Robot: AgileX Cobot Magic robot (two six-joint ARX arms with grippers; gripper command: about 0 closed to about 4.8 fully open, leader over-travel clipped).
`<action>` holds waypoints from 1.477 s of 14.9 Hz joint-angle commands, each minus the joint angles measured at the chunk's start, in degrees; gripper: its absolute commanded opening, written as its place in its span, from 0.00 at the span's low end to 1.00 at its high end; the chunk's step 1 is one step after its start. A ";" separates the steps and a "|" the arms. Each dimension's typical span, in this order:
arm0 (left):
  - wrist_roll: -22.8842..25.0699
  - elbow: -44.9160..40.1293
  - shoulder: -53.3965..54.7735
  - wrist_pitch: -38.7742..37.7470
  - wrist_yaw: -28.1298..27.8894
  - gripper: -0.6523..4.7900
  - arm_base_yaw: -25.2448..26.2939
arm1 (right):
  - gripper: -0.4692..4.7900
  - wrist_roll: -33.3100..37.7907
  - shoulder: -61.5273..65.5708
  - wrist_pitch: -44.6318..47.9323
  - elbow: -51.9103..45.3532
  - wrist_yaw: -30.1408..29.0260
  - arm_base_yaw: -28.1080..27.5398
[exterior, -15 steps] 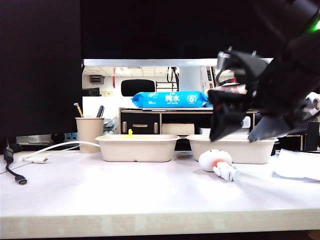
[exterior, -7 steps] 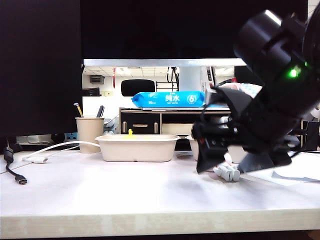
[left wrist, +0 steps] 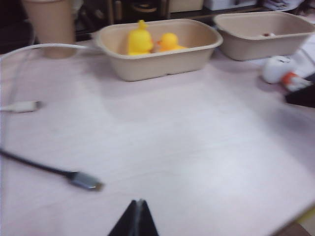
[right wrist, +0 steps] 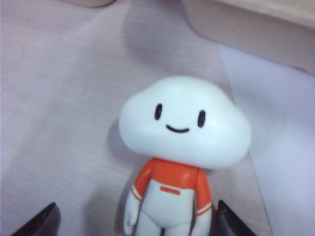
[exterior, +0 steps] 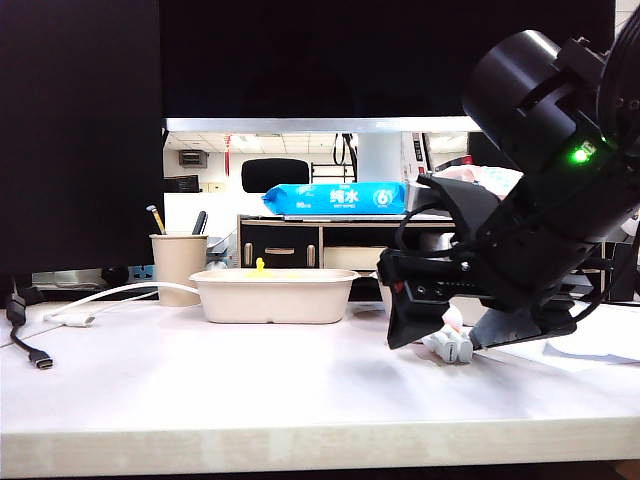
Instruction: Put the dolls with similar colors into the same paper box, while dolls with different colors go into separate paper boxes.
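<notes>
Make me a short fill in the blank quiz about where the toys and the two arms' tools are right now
1. Both yellow ducks sit in the ____ tray.
2. The white doll lies on the ____.
3. The right tool is ____ around the doll's body.
4. The left tool, over bare table, is ____.

Missing words: left; table; open; shut

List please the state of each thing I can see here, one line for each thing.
Left claw: shut, hovering over bare table.
Right claw: open, its tips either side of the white figure.
White figure: lying on the table, not gripped.
Yellow ducks: both inside the left tray.
Left tray: upright, holds the ducks.
Right tray: upright, something small inside, unclear what.
Pen cup: upright, holding pens.
</notes>
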 commanded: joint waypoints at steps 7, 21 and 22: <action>0.24 0.04 0.44 0.37 0.22 0.11 -11.58 | 0.82 3.02 4.81 5.07 0.13 2.27 0.04; 0.22 0.04 0.42 0.37 0.22 0.11 -11.56 | 0.41 4.37 4.76 9.18 0.26 2.29 -0.13; 0.22 0.04 0.42 0.35 0.22 0.11 -11.56 | 0.41 4.83 3.82 10.36 0.26 2.56 -0.15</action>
